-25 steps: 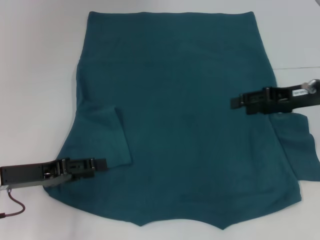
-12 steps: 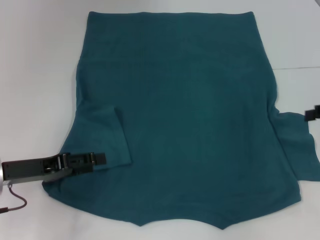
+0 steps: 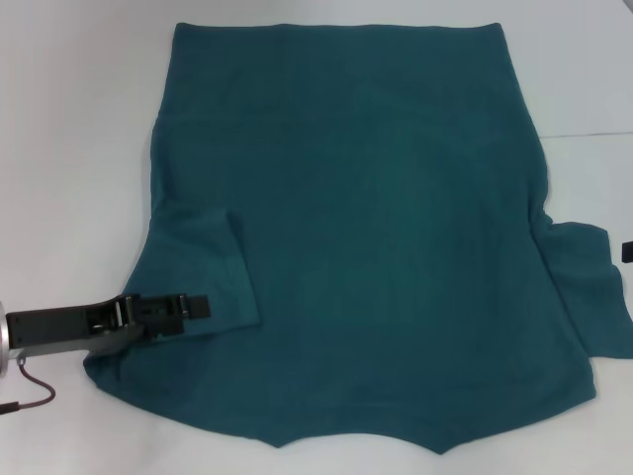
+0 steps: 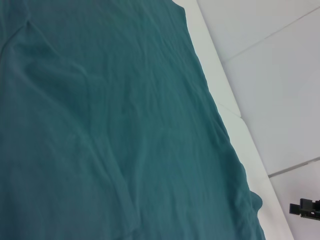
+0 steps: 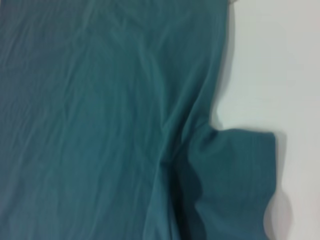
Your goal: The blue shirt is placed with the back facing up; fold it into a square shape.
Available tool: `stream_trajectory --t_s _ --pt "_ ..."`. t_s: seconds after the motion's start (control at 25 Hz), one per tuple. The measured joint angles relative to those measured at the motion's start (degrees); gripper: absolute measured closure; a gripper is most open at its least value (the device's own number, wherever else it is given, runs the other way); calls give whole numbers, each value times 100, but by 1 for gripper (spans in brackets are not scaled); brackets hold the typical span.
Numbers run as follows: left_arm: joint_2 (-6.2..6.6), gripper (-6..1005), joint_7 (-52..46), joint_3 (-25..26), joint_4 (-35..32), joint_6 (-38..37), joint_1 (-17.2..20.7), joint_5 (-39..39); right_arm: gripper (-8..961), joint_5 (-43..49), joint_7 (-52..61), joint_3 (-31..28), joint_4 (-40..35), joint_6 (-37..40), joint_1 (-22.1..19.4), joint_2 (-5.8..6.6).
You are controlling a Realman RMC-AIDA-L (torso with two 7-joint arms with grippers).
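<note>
One large dark teal-blue short-sleeved shirt of plain soft knit [image 3: 366,228] lies spread flat across the white table [image 3: 69,119], covering most of it. Its left sleeve is folded in over the body; its right sleeve sticks out flat at the side.

The left gripper [image 3: 198,307] reaches in from the table's left edge, its black fingers lying over that folded sleeve, partly open, not pinching any cloth. Of the right gripper [image 3: 627,252] only a dark tip shows at the far right edge, just beyond the outstretched sleeve; its state is hidden.
</note>
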State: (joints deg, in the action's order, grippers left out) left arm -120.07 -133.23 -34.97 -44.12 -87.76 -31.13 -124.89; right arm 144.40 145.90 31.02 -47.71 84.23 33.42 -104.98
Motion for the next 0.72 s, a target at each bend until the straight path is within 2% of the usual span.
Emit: stream_trajectory --t_s 0.24,0.72 --pt "4 339 -1 14 38 45 -5 0 209 58 -88 18 46 -398 -37 -128" --pt "3 340 -1 17 67 166 35 -46 209 68 -227 28 530 -1197 16 -306"
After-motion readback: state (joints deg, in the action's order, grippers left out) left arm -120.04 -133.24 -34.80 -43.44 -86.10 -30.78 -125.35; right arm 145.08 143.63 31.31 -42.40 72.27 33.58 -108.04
